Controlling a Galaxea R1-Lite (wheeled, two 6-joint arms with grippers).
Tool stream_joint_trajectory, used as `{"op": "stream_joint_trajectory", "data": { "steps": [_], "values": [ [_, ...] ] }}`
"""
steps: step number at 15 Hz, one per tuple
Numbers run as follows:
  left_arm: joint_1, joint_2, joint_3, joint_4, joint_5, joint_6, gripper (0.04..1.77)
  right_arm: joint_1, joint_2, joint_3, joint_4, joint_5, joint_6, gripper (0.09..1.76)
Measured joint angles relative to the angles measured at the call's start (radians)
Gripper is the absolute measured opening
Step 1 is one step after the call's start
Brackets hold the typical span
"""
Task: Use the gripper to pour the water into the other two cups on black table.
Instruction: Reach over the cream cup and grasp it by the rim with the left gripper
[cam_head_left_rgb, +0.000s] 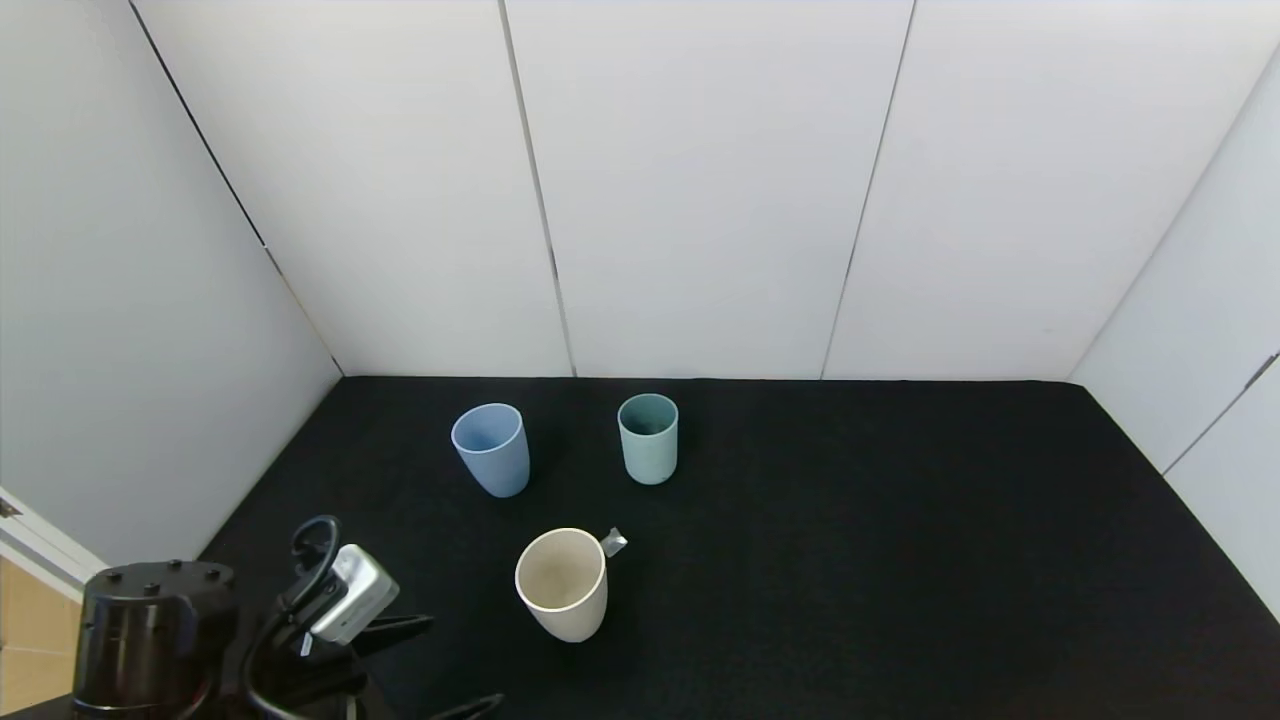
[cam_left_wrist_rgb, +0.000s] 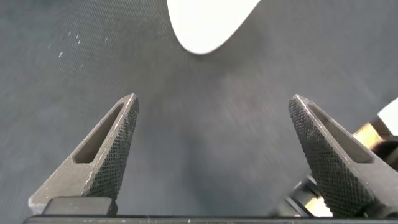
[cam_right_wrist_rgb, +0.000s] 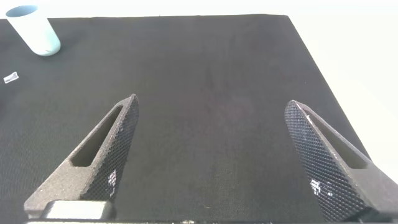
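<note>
Left gripper (cam_head_left_rgb: 440, 665) at table's (cam_head_left_rgb: 850, 560) near-left corner, jaws wide, empty. Approach cream cup (cam_head_left_rgb: 562, 583) level, clamp mid-body, keep upright; blue cup (cam_head_left_rgb: 491, 449), teal cup (cam_head_left_rgb: 649, 437) wait toward far edge.

No text, label, brand or number can be read on anything in view

L tool (cam_head_left_rgb: 440, 665) cut by edge

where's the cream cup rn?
Head view: cream cup stands on the black table, nearest the robot, in front of the blue cup and teal cup.
</note>
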Motion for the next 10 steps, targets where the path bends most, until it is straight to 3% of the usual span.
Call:
{"op": "stream_joint_trajectory", "data": {
  "steps": [3,7,10],
  "values": [
    [-0.021,0.166,0.032,-0.241,0.002,0.000,1.72,0.000,0.000,0.000,0.000,0.000,0.000,1.71],
    [-0.038,0.377,0.109,-0.645,0.003,-0.010,1.72,0.000,0.000,0.000,0.000,0.000,0.000,1.71],
    [-0.049,0.493,0.140,-0.770,0.005,-0.021,1.72,0.000,0.000,0.000,0.000,0.000,0.000,1.71]
  ]
}}
